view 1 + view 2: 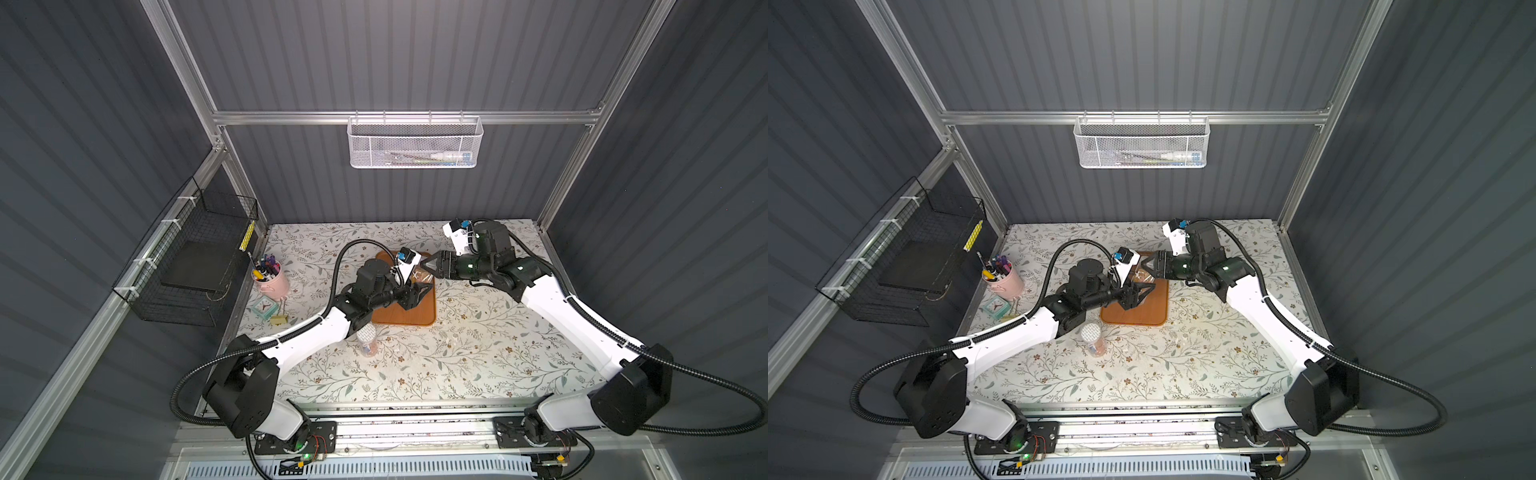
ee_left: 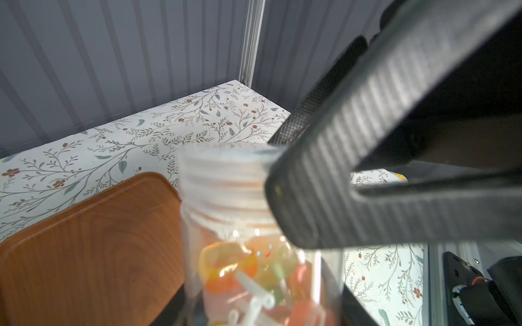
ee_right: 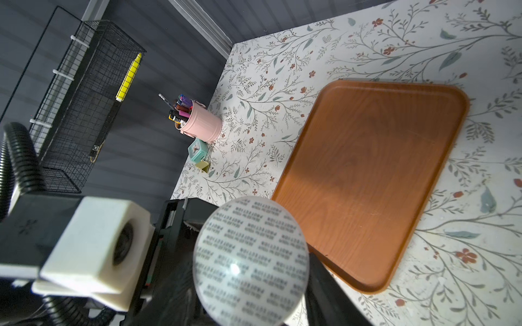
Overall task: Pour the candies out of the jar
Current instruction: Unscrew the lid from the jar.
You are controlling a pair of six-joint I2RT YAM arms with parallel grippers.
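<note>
Left gripper (image 1: 420, 290) clamps the jar (image 2: 226, 271) from 8 o'clock; right gripper (image 1: 427, 267), from 2 o'clock, is closed on its lid (image 2: 223, 180).

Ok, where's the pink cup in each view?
Top view: cup by the left wall, left of the tray.
Top view: cup in the same spot.
Left wrist: not in it.
Right wrist: cup by the left wall, apart from the tray.
Shared landmark: the tray, in all four.
</note>
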